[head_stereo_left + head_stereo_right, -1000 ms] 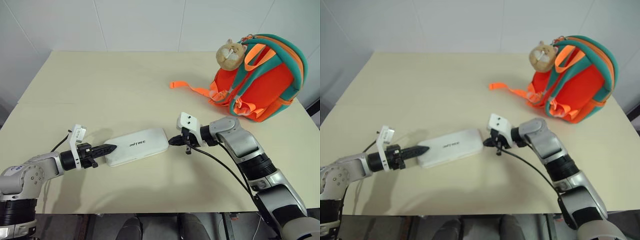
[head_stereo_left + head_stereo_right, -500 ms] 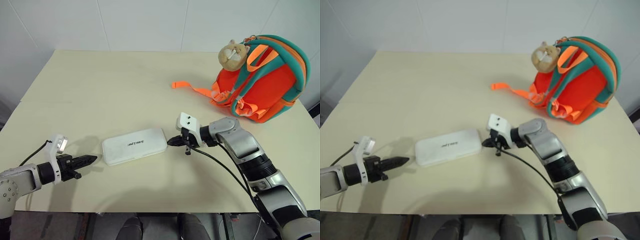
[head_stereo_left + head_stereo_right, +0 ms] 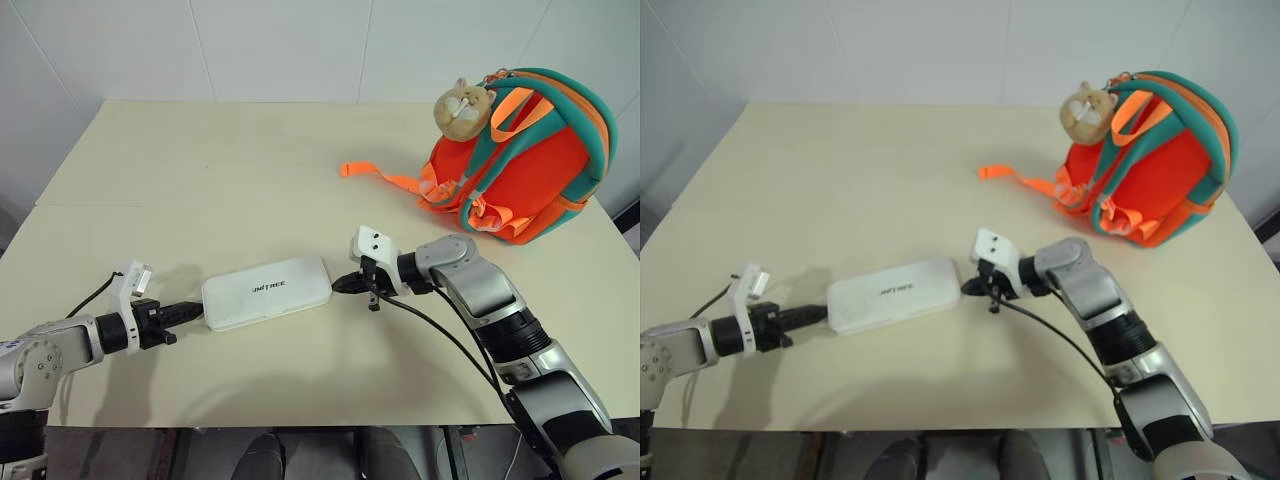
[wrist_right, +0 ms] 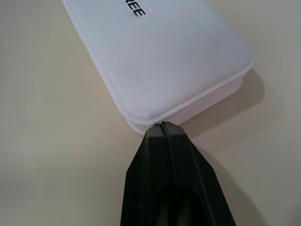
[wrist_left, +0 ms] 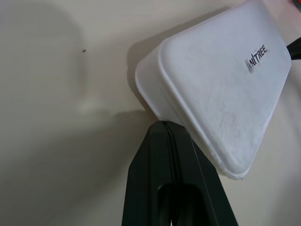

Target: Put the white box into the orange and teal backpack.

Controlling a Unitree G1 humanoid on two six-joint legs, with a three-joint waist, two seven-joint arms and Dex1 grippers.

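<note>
Count: 2 grippers, 1 box, 1 backpack w/ 1 plush toy, 1 table.

Left gripper (image 3: 192, 309): black, tapered to a point, fingers pressed tight together w/ nothing between them. Tip meets the left short end of the white box (image 3: 266, 291), near the middle of that end; wrist view shows it touching the rim there.

White box: flat, hard matte plastic, rounded corners, lid w/ a raised lip, small dark lettering mid-top. Lies flat on the table (image 3: 200, 170) near the front edge, long axis running left-right, right end tilted slightly away. It sits between the 2 grippers.

Right gripper (image 3: 343, 285): same black pointed shape, also closed on nothing, tip against the box's right short end; wrist view shows contact at the lid seam.

Table: smooth pale cream top.

Orange and teal backpack (image 3: 525, 160): soft fabric, bright orange body, teal padded edging, orange webbing w/ one strap trailing left. Stands at far right, well apart from the box. Tan plush toy (image 3: 463, 110) hangs at its top left.
</note>
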